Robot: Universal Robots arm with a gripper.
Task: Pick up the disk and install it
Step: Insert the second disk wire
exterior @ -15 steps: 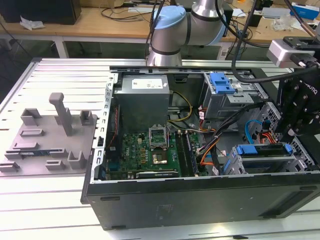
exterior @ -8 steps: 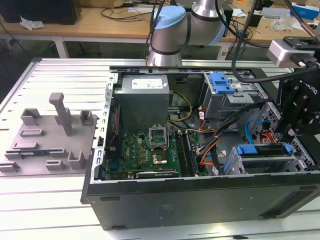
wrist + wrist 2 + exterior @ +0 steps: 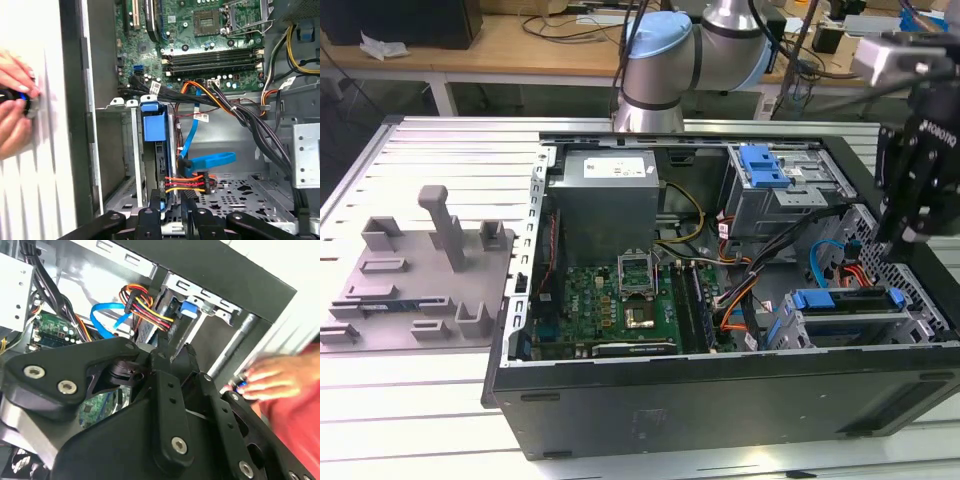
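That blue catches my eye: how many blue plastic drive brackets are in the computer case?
2. One bracket tops the upper drive cage at the exterior view's right; the other frames the disk in the lower bay nearer the camera. More may hide behind cables.

A tangle of black, orange and red cables (image 3: 220, 100) and a looping flat blue data cable (image 3: 200, 160) crowd the way into the metal drive cage (image 3: 845, 325). A person's hand (image 3: 15, 110) rests on the ribbed white tabletop (image 3: 30, 200) just outside the open black computer case's wall (image 3: 75, 100)
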